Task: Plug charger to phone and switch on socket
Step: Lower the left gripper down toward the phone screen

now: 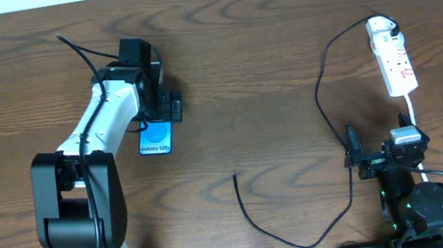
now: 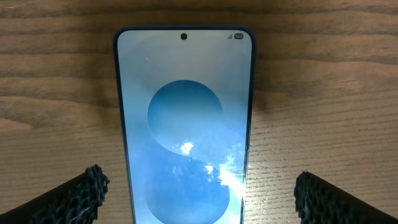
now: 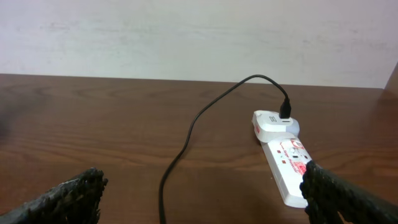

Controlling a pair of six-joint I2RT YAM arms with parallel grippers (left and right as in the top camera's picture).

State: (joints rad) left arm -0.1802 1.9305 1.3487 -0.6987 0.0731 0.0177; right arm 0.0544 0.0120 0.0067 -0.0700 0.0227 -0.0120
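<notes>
The phone (image 1: 155, 139) lies flat on the wooden table with its blue screen up, and the left arm covers part of it. My left gripper (image 1: 166, 106) hovers over it, open. In the left wrist view the phone (image 2: 185, 124) runs between the spread fingers (image 2: 81, 196) without touching them. The socket (image 1: 395, 63) lies at the far right, with a white adapter (image 1: 381, 25) plugged into its far end. The charger cable (image 1: 323, 102) loops from the adapter down to a free tip (image 1: 234, 174). My right gripper (image 1: 358, 155) is open and empty, with the socket (image 3: 287, 163) and cable (image 3: 186, 140) ahead of it.
The socket's thick white cord (image 1: 420, 122) runs back past the right arm's base (image 1: 417, 204). The left arm's base stands at the front left. A pale wall (image 3: 186, 37) rises behind the table's far edge.
</notes>
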